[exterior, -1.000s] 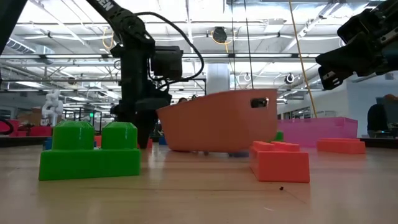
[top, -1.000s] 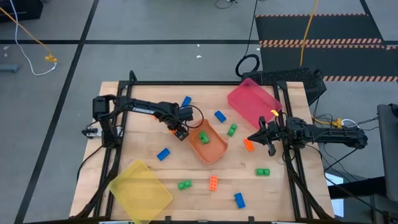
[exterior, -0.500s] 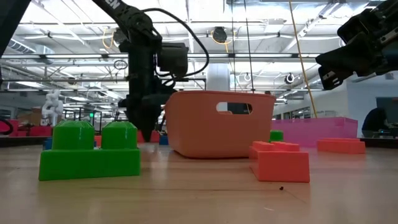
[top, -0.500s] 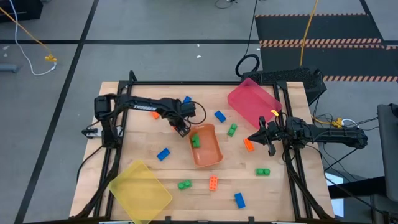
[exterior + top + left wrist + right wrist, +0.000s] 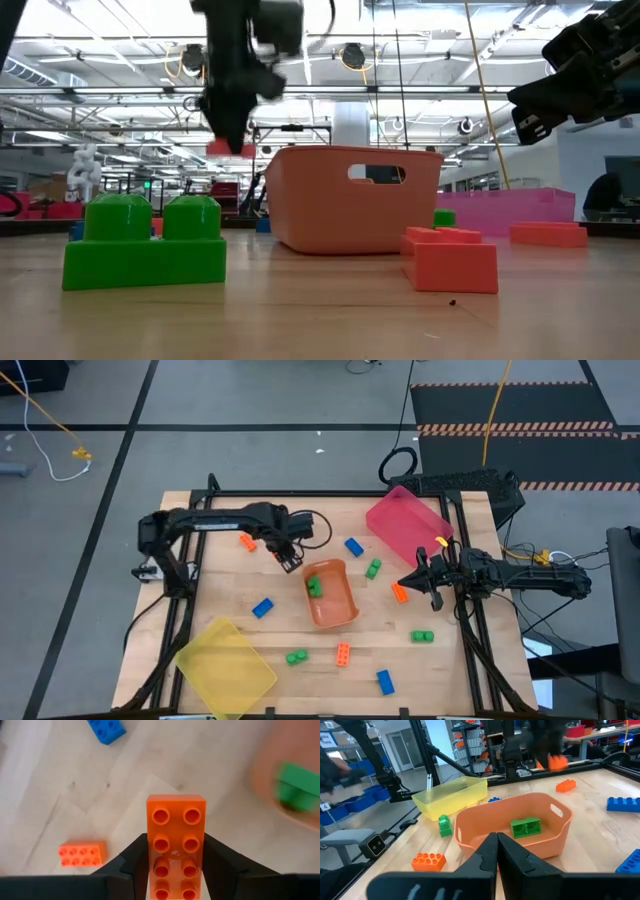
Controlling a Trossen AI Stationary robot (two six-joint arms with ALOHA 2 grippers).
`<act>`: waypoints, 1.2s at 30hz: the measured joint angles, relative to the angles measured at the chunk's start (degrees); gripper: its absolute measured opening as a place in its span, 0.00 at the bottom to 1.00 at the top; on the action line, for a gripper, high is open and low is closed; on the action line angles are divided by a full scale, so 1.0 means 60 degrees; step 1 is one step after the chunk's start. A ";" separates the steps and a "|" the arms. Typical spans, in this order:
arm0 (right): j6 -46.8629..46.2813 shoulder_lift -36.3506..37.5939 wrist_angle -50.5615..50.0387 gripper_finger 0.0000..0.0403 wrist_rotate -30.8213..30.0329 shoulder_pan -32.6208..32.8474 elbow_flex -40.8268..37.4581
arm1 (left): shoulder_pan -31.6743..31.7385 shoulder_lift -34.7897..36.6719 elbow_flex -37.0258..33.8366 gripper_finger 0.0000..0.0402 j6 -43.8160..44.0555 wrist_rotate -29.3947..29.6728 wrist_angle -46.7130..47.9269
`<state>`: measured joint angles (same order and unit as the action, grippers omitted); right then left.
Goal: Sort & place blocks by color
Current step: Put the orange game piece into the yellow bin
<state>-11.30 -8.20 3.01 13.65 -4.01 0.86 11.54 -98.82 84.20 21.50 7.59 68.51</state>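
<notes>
We see the left gripper (image 5: 291,563) clamped on an orange eight-stud brick (image 5: 175,845), held clear of the table beside the orange tray (image 5: 330,592) (one green brick (image 5: 314,587) inside). The right gripper (image 5: 405,580), jaws closed and empty, hangs near another orange brick (image 5: 399,593); remaining blocks lie scattered across the tabletop.

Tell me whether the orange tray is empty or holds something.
Not empty: one green block lies inside the orange tray; the right wrist view shows the same, with nothing else visible in it.
</notes>
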 joint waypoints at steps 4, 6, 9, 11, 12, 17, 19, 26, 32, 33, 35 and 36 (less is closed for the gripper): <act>0.0001 -0.0042 -0.0004 0.01 0.0000 -0.0001 0.0000 | -0.0908 0.0743 0.0092 0.36 0.0870 -0.0194 0.0632; 0.0012 -0.0056 -0.0003 0.01 0.0000 0.0000 0.0000 | -0.1475 0.1018 0.0092 0.36 0.1633 -0.0259 0.1122; 0.0126 -0.0052 0.0036 0.01 -0.0004 -0.0003 0.0000 | -0.2439 0.1280 0.0092 0.35 0.2765 -0.0266 0.1803; 0.0262 -0.0052 0.0148 0.01 0.0004 -0.0002 0.0000 | -0.3124 0.1359 0.0092 0.35 0.3605 -0.0287 0.1964; 0.0313 -0.0054 0.0213 0.01 0.0015 -0.0004 0.0000 | -0.3454 0.1365 0.0092 0.36 0.4016 -0.0374 0.2048; 0.0681 -0.0048 0.0453 0.01 0.0015 0.0000 0.0000 | -0.5098 0.1323 0.0092 0.36 0.6076 -0.0682 0.2131; 0.0770 -0.0048 0.0458 0.01 0.0015 -0.0002 0.0000 | -0.5673 0.1241 0.0085 0.36 0.6948 -0.0721 0.2128; 0.0533 -0.0045 0.0608 0.01 0.0009 -0.0001 -0.0001 | -0.7346 0.1226 -0.0529 0.36 0.9967 -0.0896 0.2059; 0.0505 -0.0045 0.0608 0.01 0.0007 -0.0004 -0.0004 | -0.8273 0.1226 -0.1806 0.36 1.1649 -0.1835 0.0850; 0.0505 -0.0045 0.0612 0.01 0.0007 0.0000 -0.0002 | -0.8333 0.1226 -0.1958 0.36 1.1729 -0.1874 0.0623; 0.0469 -0.0045 0.0612 0.01 0.0007 0.0000 0.0000 | -0.8352 0.1226 -0.2183 0.36 1.1764 -0.1938 0.0335; 0.0344 -0.0045 0.0609 0.01 0.0007 -0.0001 -0.0001 | -0.8343 0.1226 -0.2275 0.36 1.1747 -0.1935 0.0306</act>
<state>-9.24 -8.47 6.66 13.69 -4.02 0.85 -38.52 -91.46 70.55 91.99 -4.02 70.35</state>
